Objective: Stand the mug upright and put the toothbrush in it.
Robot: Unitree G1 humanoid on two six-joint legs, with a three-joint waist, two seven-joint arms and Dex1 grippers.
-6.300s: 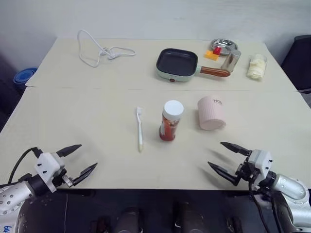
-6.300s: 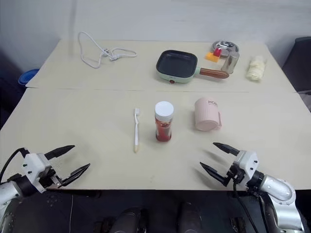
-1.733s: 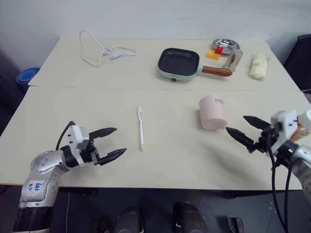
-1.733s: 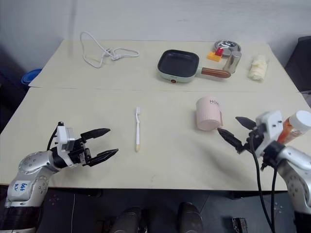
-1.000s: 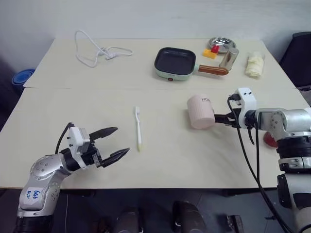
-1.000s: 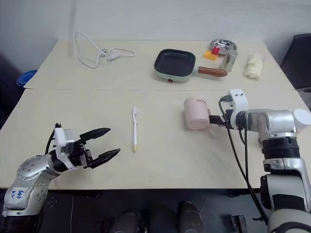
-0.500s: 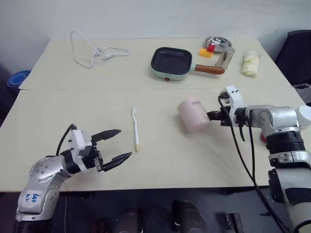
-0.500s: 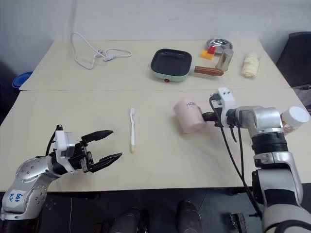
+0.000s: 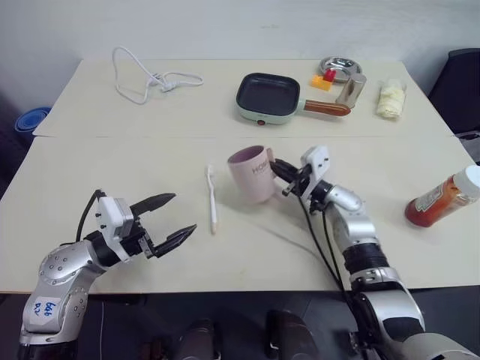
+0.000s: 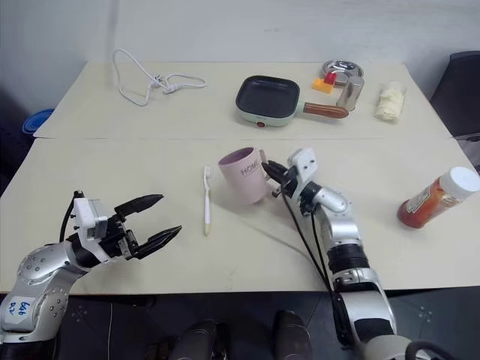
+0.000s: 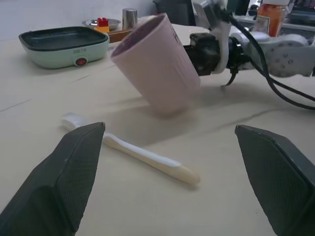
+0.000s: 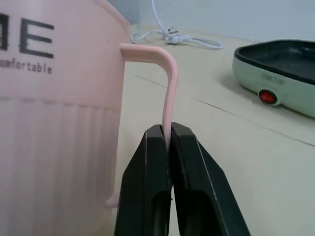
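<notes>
since a second ago your right claw (image 12: 167,142) has dragged the mug (image 9: 252,174) leftward across the surface (image 9: 112,161) and tipped it up off its side, so it now stands near the toothbrush (image 9: 212,196), mouth up and tilted. nearest you, your left claw (image 9: 166,217) hovers low over the front of the surface with its fingers spread wide, holding nothing, well short of the toothbrush. the toothbrush lies flat just left of the mug, bristle head pointing away from you. your right claw is clenched on the thin pink handle (image 12: 165,78) at the mug's right side, fingers pinched tight around it. the mug leans to the left, its base edge on the surface. off to your right an orange-red bottle (image 9: 442,198) with a white cap stands upright. farther back you have a green pan (image 9: 271,97), a steel cup (image 9: 350,88), a small metal dish (image 9: 339,67) and a white cable (image 9: 150,75).
</notes>
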